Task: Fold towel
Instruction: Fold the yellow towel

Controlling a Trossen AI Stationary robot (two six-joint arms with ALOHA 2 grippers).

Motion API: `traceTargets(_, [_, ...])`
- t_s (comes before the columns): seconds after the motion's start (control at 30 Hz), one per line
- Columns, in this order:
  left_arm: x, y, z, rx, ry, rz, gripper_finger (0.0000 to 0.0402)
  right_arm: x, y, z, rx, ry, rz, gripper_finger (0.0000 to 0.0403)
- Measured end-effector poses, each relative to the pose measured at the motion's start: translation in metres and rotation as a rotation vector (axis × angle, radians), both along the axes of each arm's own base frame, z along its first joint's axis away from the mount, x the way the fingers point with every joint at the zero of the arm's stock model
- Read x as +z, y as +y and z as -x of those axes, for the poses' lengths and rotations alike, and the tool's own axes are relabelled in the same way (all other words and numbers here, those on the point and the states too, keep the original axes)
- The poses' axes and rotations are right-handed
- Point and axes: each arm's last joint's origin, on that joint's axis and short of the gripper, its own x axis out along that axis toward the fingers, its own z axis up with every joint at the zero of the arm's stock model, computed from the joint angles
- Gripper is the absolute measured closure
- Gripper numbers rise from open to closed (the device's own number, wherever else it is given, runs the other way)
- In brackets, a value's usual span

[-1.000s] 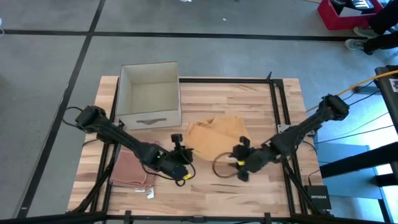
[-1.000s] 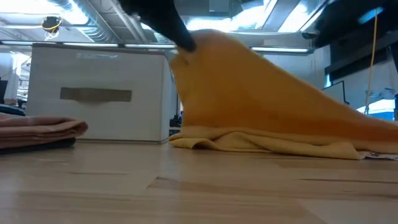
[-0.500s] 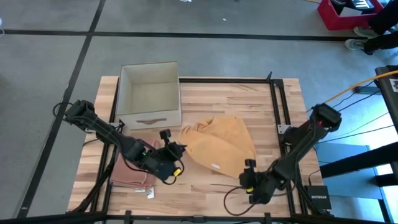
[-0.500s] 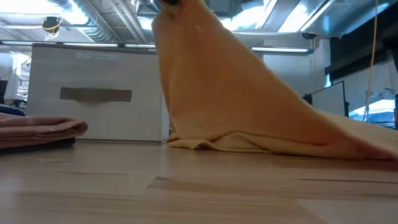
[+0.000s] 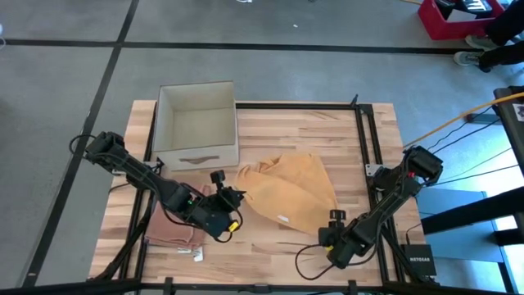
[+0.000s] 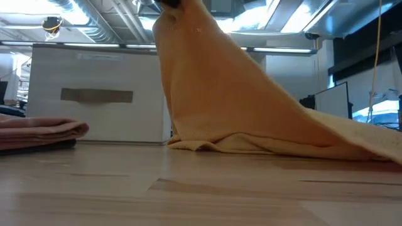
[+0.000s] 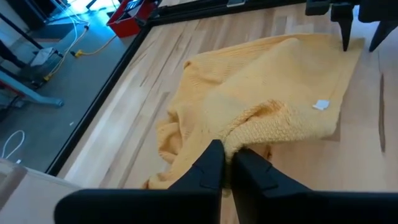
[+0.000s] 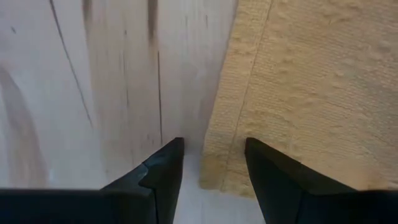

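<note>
The left claw [image 5: 231,197] pinches the yellow towel's [image 5: 288,190] nine o'clock edge. The right claw [image 5: 331,232] stands open at its five o'clock corner. A small white tag [image 7: 321,104] on it cannot be read.

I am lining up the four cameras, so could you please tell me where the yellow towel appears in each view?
High view: yellow towel at table centre, between both arms.
Low view: the towel rises in a lifted peak, right of the white box.
Left wrist view: it spreads ahead, a fold pinched by the left tool.
Right wrist view: its corner lies at the open right tool.
Shared landmark: the towel's small white tag, also in the left wrist view.
</note>
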Motion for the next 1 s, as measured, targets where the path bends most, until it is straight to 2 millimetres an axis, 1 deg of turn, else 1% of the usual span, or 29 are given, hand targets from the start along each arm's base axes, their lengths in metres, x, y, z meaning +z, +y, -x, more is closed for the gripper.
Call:
traceTargets(0.07, [0.000,0.000,0.000,0.001,-0.001,0.004,0.0388,-0.006,0.000,0.001,0.002,0.016,0.011,0.0231])
traceTargets(0.13, [0.000,-0.001,0.000,-0.002,-0.001,0.004,0.0388,-0.007,0.000,0.001,0.003,0.027,0.005,0.0252])
traceTargets(0.2, [0.000,-0.001,0.001,-0.008,0.002,-0.001,0.0390,-0.007,0.001,0.000,0.004,0.027,-0.001,0.0293])
traceTargets(0.3, [0.001,-0.002,0.000,-0.007,-0.007,0.009,0.0393,-0.006,-0.001,0.001,-0.015,0.019,0.005,0.0374])
traceTargets(0.33, [0.001,-0.003,0.001,-0.010,-0.011,0.025,0.0393,-0.004,-0.001,0.002,-0.027,0.015,0.006,0.0387])
traceTargets(0.4, [0.006,-0.007,0.001,-0.033,-0.016,0.060,0.0392,0.006,-0.001,0.000,-0.014,-0.010,0.003,0.0383])
traceTargets(0.47, [0.018,-0.011,0.001,-0.055,-0.033,0.078,0.0392,0.021,-0.006,0.003,-0.005,-0.031,0.060,0.0379])
traceTargets(0.5, [0.025,-0.013,0.002,-0.071,-0.045,0.077,0.0392,0.035,-0.005,0.001,-0.007,-0.068,0.062,0.0382])
traceTargets(0.57, [0.046,-0.018,0.002,-0.097,-0.088,0.090,0.0394,0.070,-0.002,0.002,-0.001,-0.154,0.040,0.0394])
traceTargets(0.63, [0.072,-0.020,0.003,-0.129,-0.131,0.099,0.0395,0.100,-0.007,0.011,0.016,-0.193,0.121,0.0394])
traceTargets(0.7, [0.101,-0.021,0.006,-0.162,-0.173,0.092,0.0393,0.135,-0.007,0.016,0.026,-0.283,0.156,0.0390])
traceTargets(0.8, [0.144,-0.019,0.014,-0.205,-0.249,0.063,0.0392,0.193,-0.017,0.027,0.027,-0.417,0.204,0.0396])
traceTargets(0.9, [0.182,-0.014,0.024,-0.228,-0.325,0.027,0.0394,0.239,-0.022,0.035,0.017,-0.555,0.233,0.0396])
traceTargets(1.0, [0.215,-0.006,0.035,-0.210,-0.408,-0.017,0.0396,0.284,-0.034,0.041,0.006,-0.684,0.233,0.0396])
